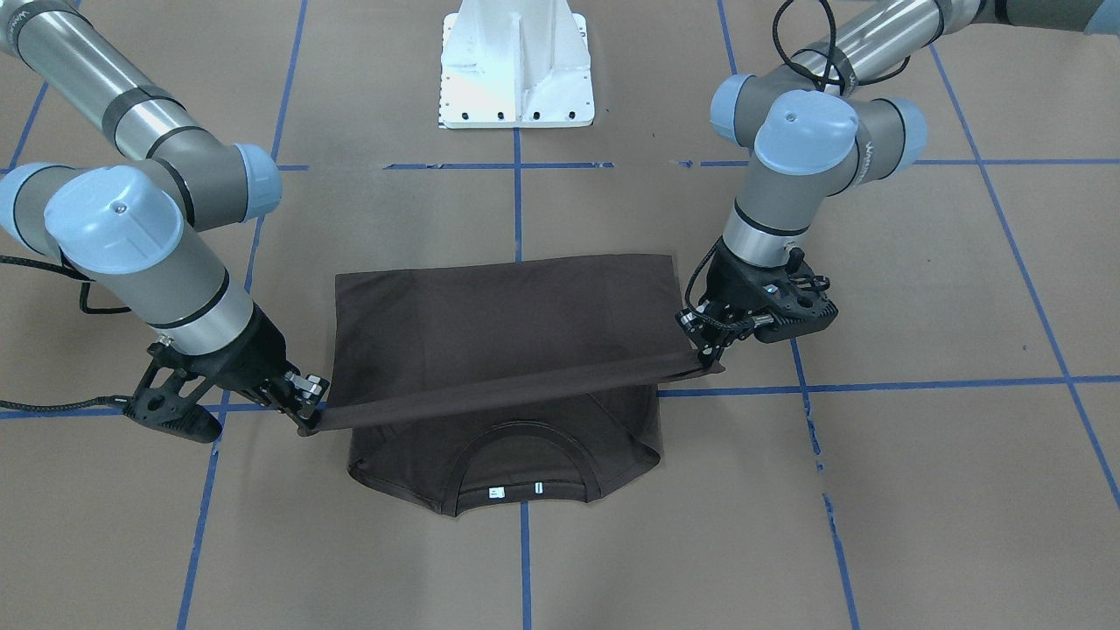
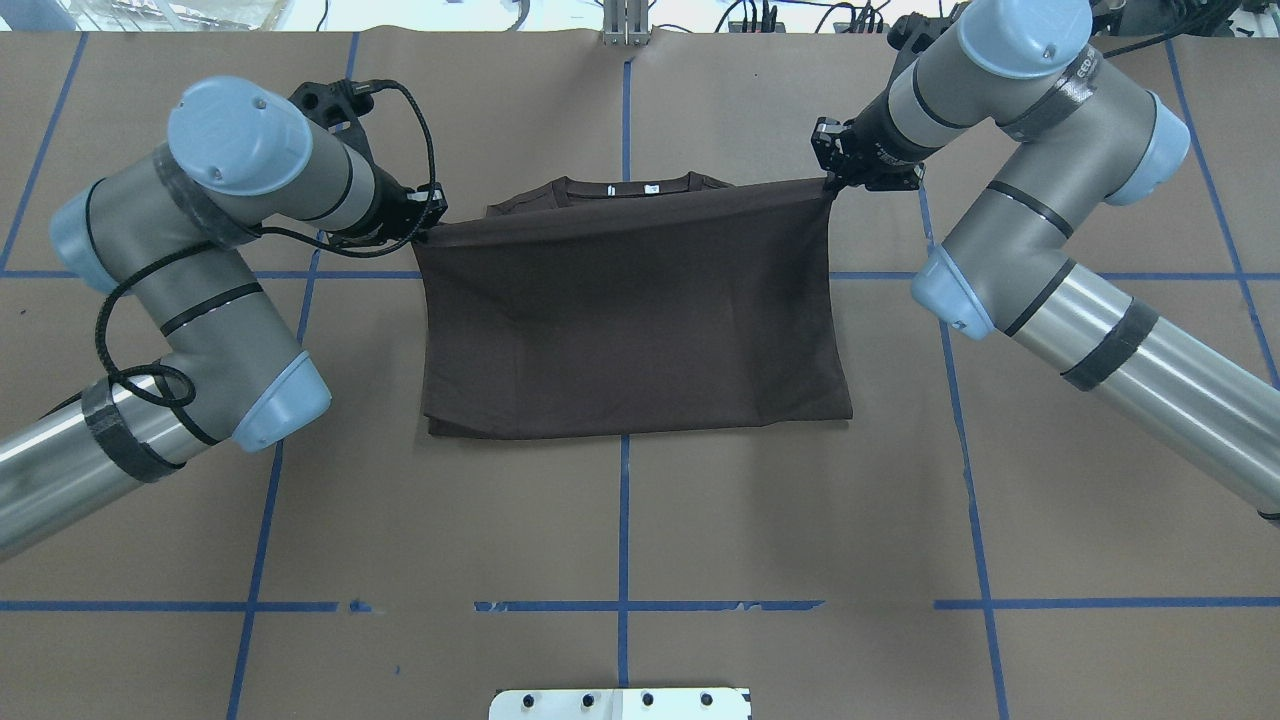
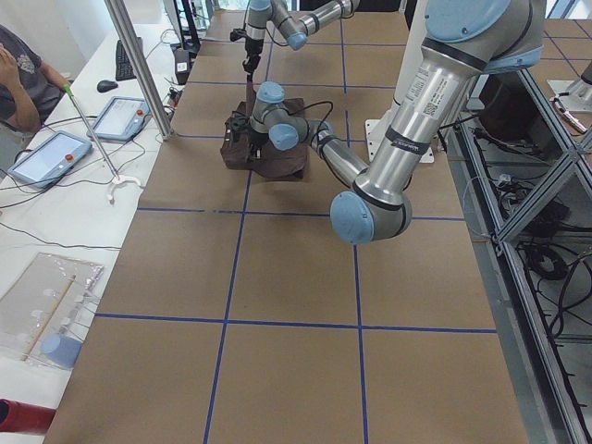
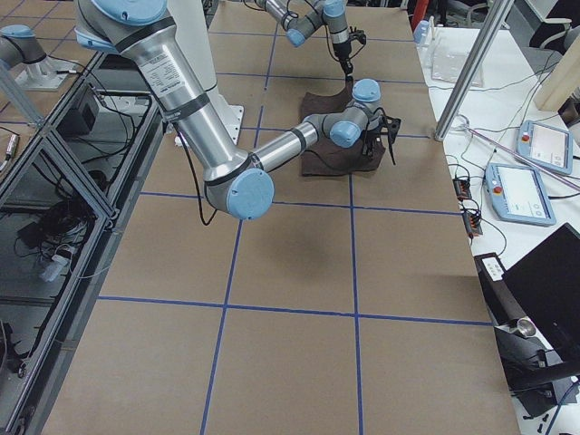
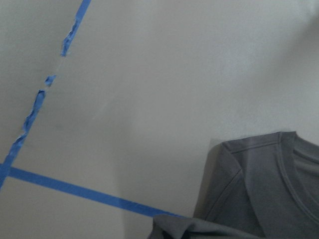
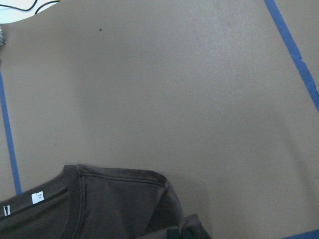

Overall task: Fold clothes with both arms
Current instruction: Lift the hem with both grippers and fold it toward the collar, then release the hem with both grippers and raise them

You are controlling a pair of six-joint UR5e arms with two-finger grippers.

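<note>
The dark brown T-shirt (image 2: 630, 320) lies mid-table, folded partway. Its near edge is lifted and pulled into a taut band (image 1: 507, 394) over the body, just short of the collar (image 1: 521, 477) with its white neck tags. My left gripper (image 2: 425, 232) is shut on one end of that band, also seen at the left gripper (image 1: 707, 352) in the front-facing view. My right gripper (image 2: 830, 182) is shut on the other end, the right gripper (image 1: 306, 418) being low over the paper. The wrist views show the collar (image 5: 279, 169) and a white tag (image 6: 37, 197) below.
Brown paper with blue tape lines (image 2: 624, 520) covers the table. The white pedestal base (image 1: 516, 70) stands behind the shirt. A person (image 3: 23, 79) sits at a side bench with tablets (image 3: 51, 157) and a metal pole (image 3: 139, 65).
</note>
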